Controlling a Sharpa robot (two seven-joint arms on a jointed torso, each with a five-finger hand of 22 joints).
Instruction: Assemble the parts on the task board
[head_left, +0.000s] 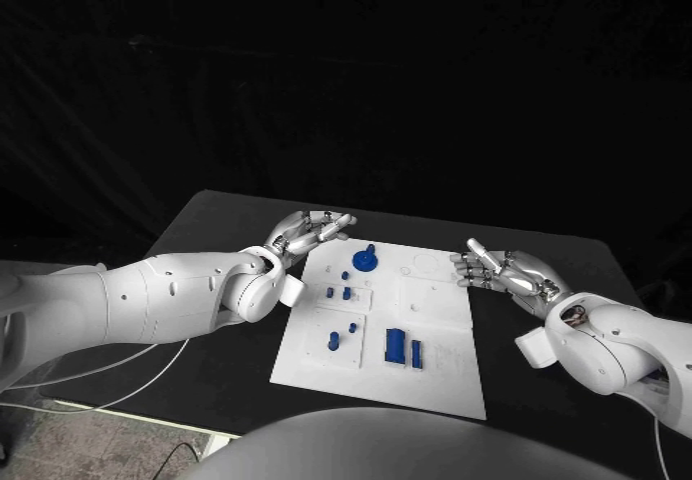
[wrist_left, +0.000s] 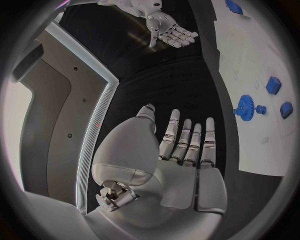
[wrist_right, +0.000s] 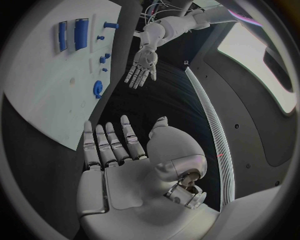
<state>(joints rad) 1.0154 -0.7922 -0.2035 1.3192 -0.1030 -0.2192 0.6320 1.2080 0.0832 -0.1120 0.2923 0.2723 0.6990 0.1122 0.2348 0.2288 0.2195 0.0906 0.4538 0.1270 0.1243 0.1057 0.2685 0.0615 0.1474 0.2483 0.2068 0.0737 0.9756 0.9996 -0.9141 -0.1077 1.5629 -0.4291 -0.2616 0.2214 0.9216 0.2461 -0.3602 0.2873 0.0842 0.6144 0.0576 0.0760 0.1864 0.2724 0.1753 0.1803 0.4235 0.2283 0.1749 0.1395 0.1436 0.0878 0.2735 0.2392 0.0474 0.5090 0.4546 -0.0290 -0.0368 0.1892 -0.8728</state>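
Parts (head_left: 395, 345) are blue and sit on the white board (head_left: 433, 380) in the middle of the black table (head_left: 216, 225). A round gear (head_left: 365, 261) stands near the far end of the board. Two small pieces (head_left: 338, 293) sit side by side below it, and two more small ones (head_left: 343, 333) lie closer to the robot. Two long blocks, a wide one and a thin one (head_left: 417, 353), lie next to each other near the middle of the near half. I cannot tell if each part is in its final spot or just waiting there.

The left hand (head_left: 306, 235) hangs by the far left corner of the board. Its fingers are straight and spread, and it holds nothing. The right hand (head_left: 498, 270) hangs by the right edge of the board, also with fingers apart and nothing in it. Both hands stay off to the sides, so all the blue parts can be seen from above and none is blocked.

This could be a board still to be put together, with hands ready to reach in. It could also be a finished board, with hands pulled away.
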